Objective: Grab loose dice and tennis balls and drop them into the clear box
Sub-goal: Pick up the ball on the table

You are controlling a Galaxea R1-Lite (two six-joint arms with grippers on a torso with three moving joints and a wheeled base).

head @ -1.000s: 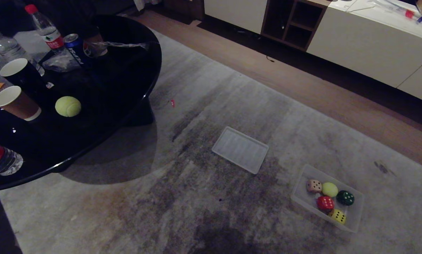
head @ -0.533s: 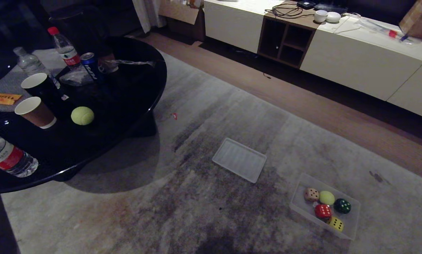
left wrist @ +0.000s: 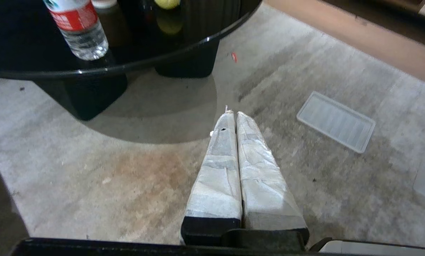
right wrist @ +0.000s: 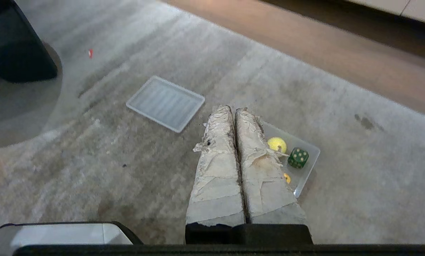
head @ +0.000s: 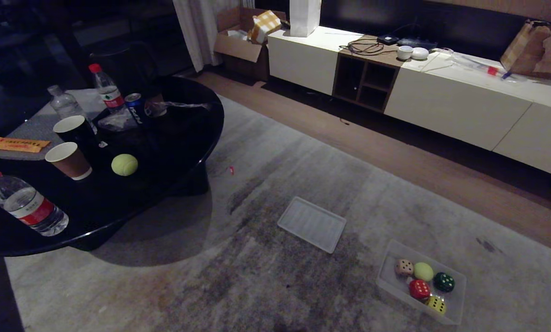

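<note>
Grey, mottled carpet (head: 303,152) covers the floor, with a strip of wooden boards and a long white sideboard (head: 464,106) along the far side. On the left stands a round black table (head: 174,152). On it lie one tennis ball (head: 124,164), two paper cups (head: 68,159), several water bottles (head: 24,205) and a blue can (head: 135,107).

Near the right, on the carpet, sits the clear box (head: 457,306). Inside it are the beige die (head: 404,267), a second tennis ball (head: 423,271), the dark green die (head: 443,281), the red die (head: 419,289) and the yellow die (head: 436,304), packed close together. Just to the left of the box and a little farther away lies a flat ribbed white panel (head: 312,224). A small red cap (head: 231,170) lies on the carpet near the table's edge.

Neither arm shows in the head view. The left gripper (left wrist: 232,114) hangs above bare carpet near the table, its taped fingers pressed together with nothing between them. The right gripper (right wrist: 232,108) hangs above the carpet over the box, fingers likewise clenched and empty.
</note>
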